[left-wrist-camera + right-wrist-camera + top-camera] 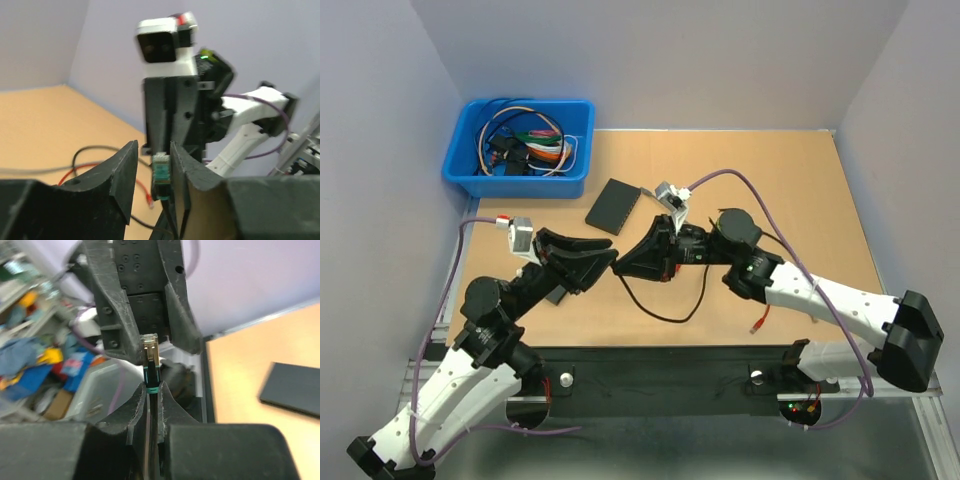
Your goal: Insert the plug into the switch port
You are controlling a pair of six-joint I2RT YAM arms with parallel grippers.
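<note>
My right gripper [152, 388] is shut on the black cable just behind the plug [151, 359], a clear connector with a teal collar that sticks out past its fingertips. My left gripper [153, 151] is open, and the plug [162, 172] sits between its fingers, close against the right one. In the top view the two grippers meet tip to tip above the table's middle, left [607, 259] and right [626, 264]. The switch [613, 205], a flat black box, lies on the table behind them and also shows in the right wrist view [295, 389].
A blue bin [520, 182] of cables stands at the back left. The black cable [665, 315] loops over the table below the right gripper, and a red cable ends in a red plug [757, 325]. Grey walls close in the table on three sides.
</note>
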